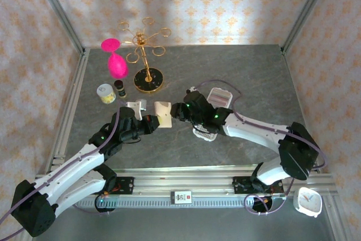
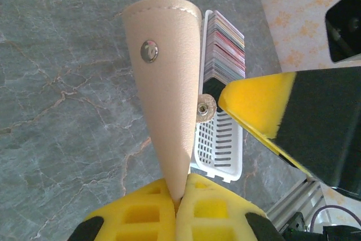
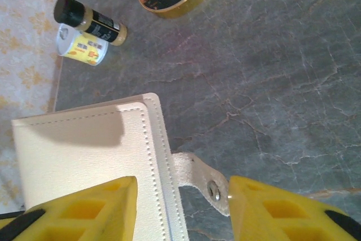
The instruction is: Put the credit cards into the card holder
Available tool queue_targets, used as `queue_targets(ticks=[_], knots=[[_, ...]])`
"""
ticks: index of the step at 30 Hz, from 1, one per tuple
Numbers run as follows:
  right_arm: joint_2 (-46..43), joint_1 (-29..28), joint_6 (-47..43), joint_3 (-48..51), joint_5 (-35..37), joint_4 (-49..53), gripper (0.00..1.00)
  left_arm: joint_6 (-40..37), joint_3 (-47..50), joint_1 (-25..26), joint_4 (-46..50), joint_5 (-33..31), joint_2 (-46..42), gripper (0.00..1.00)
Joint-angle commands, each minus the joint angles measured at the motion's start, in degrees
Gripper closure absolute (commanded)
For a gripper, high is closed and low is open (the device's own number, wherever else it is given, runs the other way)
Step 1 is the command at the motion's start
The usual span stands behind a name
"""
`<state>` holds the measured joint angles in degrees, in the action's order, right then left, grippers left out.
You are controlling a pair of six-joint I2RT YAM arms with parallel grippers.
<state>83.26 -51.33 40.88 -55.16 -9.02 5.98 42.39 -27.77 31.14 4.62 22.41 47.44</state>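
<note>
A cream leather card holder [image 1: 163, 114] hangs above the table, its bottom edge pinched in my shut left gripper [image 2: 178, 200]. Seen edge-on, the card holder [image 2: 169, 77] shows one snap stud, and its snap strap [image 2: 205, 107] sticks out to the right. My right gripper [image 3: 180, 210] is open, with the edge of the card holder [image 3: 84, 150] and the strap [image 3: 211, 187] between its yellow fingers. One finger tip touches the strap. Several credit cards [image 2: 225, 46] in mixed colours stand packed in a white slotted basket [image 2: 220, 150] below.
A gold stand on a black base [image 1: 148, 80], a pink goblet [image 1: 114, 60], a small jar [image 1: 105, 93] and a dark bottle [image 1: 120, 87] sit at the back left. The card-filled end of the white basket shows behind my right arm. A white clock [image 1: 307, 201] sits off the table's front right.
</note>
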Motion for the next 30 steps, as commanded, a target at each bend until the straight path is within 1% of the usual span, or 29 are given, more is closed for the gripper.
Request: queue_targets(ticks=[1, 6, 13, 15, 18, 19, 22, 25, 28, 30], knots=[[0.16, -0.08, -0.1, 1.48, 1.25, 1.38, 0.54, 1.59, 0.52, 0.15, -3.72, 1.59, -1.36, 1.0], [0.13, -0.08, 0.66, 2.9, 2.7, 2.1, 0.56, 2.52, 1.31, 0.15, -4.27, 1.96, -2.09, 1.0], [0.29, -0.08, 0.5, 2.93, 0.99, -0.63, 0.61, 5.13, 3.74, 0.15, -7.84, 5.13, -2.03, 1.0], [0.23, -0.06, 0.16, 2.95, 0.78, -1.05, 0.66, 5.49, 4.25, 0.15, -8.2, 5.69, -1.77, 1.0], [0.28, -0.08, -0.53, 3.03, 0.1, -1.4, 0.76, 6.2, 5.19, 0.15, -9.19, 6.02, -1.78, 1.0], [0.45, -0.08, -0.63, 3.1, -0.11, -1.4, 0.81, 6.81, 5.71, 0.15, -10.0, 6.14, -1.82, 1.0], [0.58, -0.11, -0.63, 3.47, -1.05, -1.36, 1.0, 8.61, 7.45, 0.15, -12.53, 6.63, -1.52, 1.0], [0.16, -0.08, -0.52, 4.15, -2.21, -1.88, 1.0, 9.77, 9.05, 0.16, -14.1, 6.89, -0.46, 0.99], [-0.47, -0.08, -0.19, 5.13, -3.27, -2.94, 1.0, 10.3, 10.21, 0.15, -14.82, 6.54, 1.03, 0.83], [-0.54, -0.08, -0.1, 5.73, -4.27, -3.5, 1.0, 10.32, 11.08, 0.13, -14.92, 5.84, 1.99, 0.67]])
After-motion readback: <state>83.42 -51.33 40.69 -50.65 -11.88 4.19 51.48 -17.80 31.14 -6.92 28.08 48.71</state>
